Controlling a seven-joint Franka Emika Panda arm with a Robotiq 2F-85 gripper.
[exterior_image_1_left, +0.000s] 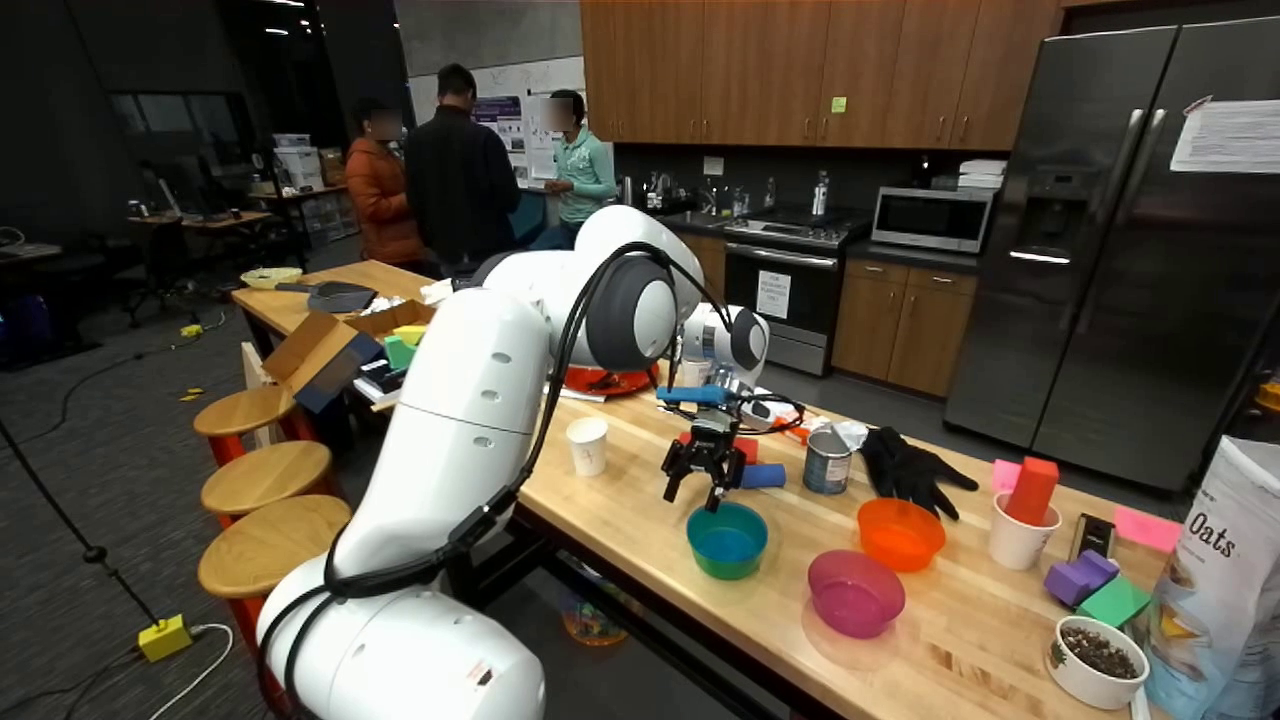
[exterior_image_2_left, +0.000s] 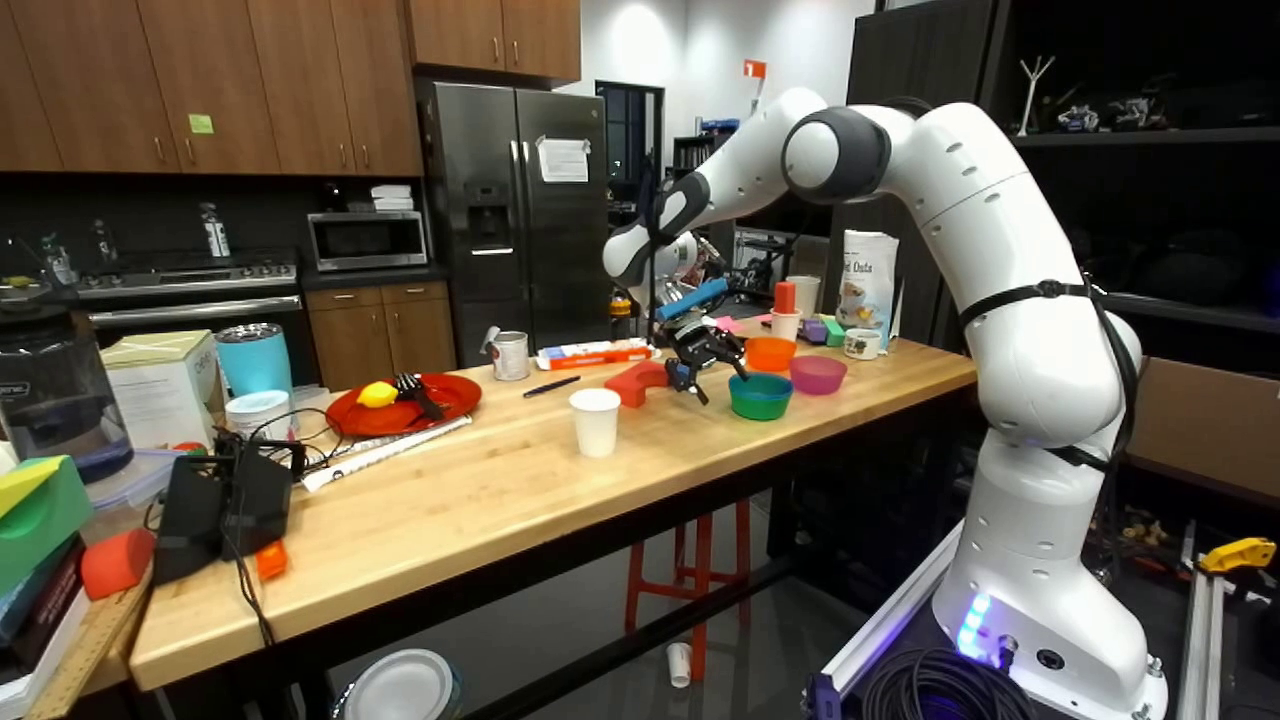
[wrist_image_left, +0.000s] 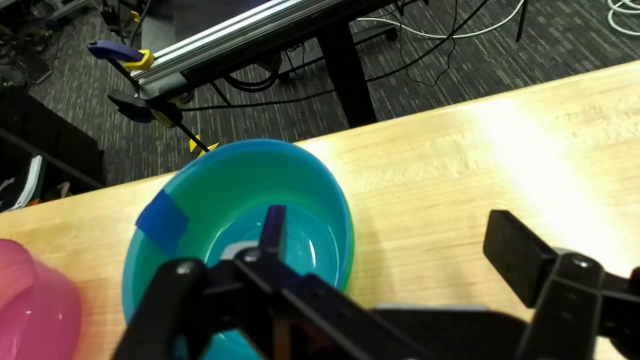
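Plainly upright, teal bowl (exterior_image_1_left: 727, 543), mouth up

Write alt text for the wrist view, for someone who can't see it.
Open, empty black jaws hang over a wooden tabletop, one partly hiding a blue-green bowl with blue tape at its rim. A pink bowl is at left, carpet beyond.

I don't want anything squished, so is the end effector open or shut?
Open. In the wrist view, the end effector has its fingers wide apart, with tabletop visible between them and nothing gripped.
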